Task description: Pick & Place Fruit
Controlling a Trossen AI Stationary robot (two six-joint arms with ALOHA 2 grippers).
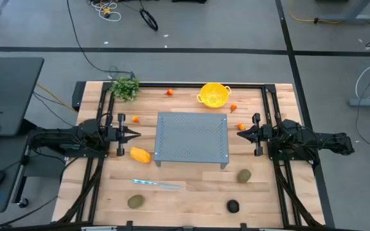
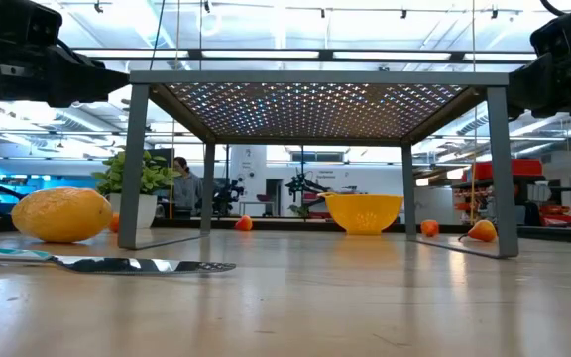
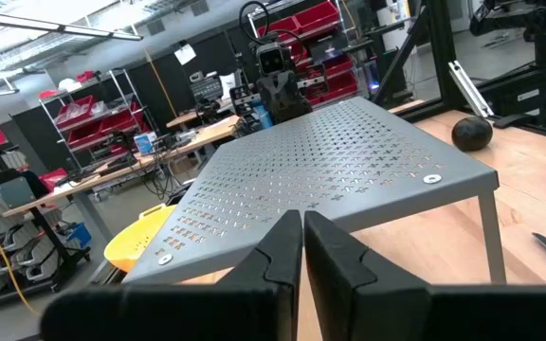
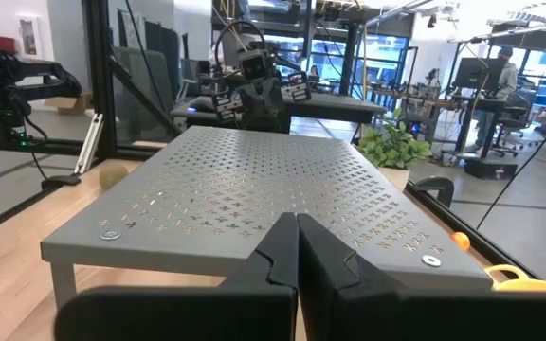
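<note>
Table from above first: your left gripper [image 1: 135, 134] sits at the left edge of the grey perforated stand [image 1: 191, 136], fingers pressed together to a point and holding nothing, and your right gripper [image 1: 241, 135] mirrors it at the stand's right edge, pinched closed and just as empty. The fruit is scattered all round. The yellow-orange oblong [image 1: 140, 154] lies just in front of your left gripper, beside the stand's near left leg. One tiny orange ball [image 1: 135, 119] sits just behind that gripper, another [image 1: 169, 92] at the far edge between the leafy bunch [image 1: 126, 87] and the yellow colander [image 1: 213, 94], and two more [image 1: 234, 108] [image 1: 241, 126] lie near your right gripper. One brownish-green oval [image 1: 244, 175] rests near the front right, the other [image 1: 135, 201] near the front left, the blackish round one [image 1: 233, 206] at the front right, and the knife [image 1: 155, 185] lies in front of the stand. Down at table level, you see the oblong [image 2: 62, 214] big at the left with the knife [image 2: 117, 264] before it, the colander [image 2: 364, 212] behind the stand [image 2: 315, 77], and orange balls [image 2: 243, 224] [image 2: 429, 228] beyond. Left wrist view now: the closed fingers [image 3: 282, 251] point over the stand [image 3: 330, 170], a dark oval [image 3: 472, 133] past its corner. Right wrist view: the shut fingers [image 4: 287, 248] face the stand [image 4: 254, 180], the bunch [image 4: 393, 148] beyond it, and a person [image 4: 502, 66] at a far desk.
</note>
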